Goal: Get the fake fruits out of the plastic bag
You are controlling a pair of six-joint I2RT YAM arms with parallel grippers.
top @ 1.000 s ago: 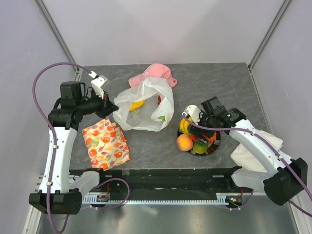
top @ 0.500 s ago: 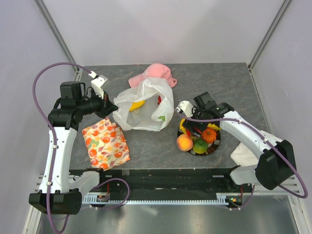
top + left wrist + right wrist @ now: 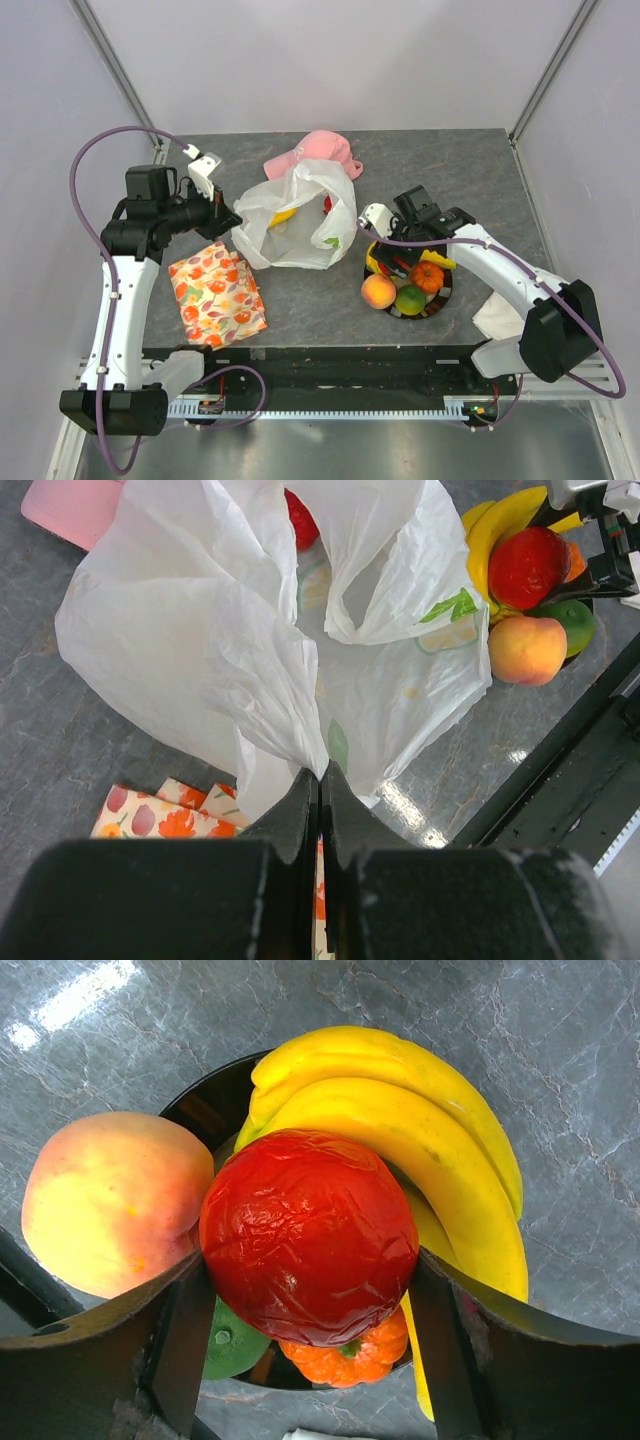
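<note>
The white plastic bag (image 3: 300,225) lies mid-table with its mouth held up. My left gripper (image 3: 228,220) is shut on its left edge, the film pinched between the fingertips (image 3: 321,770). Inside the bag (image 3: 250,650) show a red fruit (image 3: 300,520) and something yellow (image 3: 283,215). My right gripper (image 3: 308,1275) is over the black bowl (image 3: 200,1105), its fingers open on both sides of a red round fruit (image 3: 310,1230). Under it lie bananas (image 3: 400,1110), a peach (image 3: 105,1200), a green lime (image 3: 409,299) and a small orange fruit (image 3: 428,276).
A pink cap (image 3: 318,152) lies just behind the bag. The orange-flowered cloth (image 3: 215,292) is at the front left, below my left gripper. A white cloth (image 3: 495,318) sits under my right arm at the front right.
My right gripper has shifted from over the bowl's middle toward its far left side, uncovering the orange fruit. The left gripper and the bag have barely moved.
</note>
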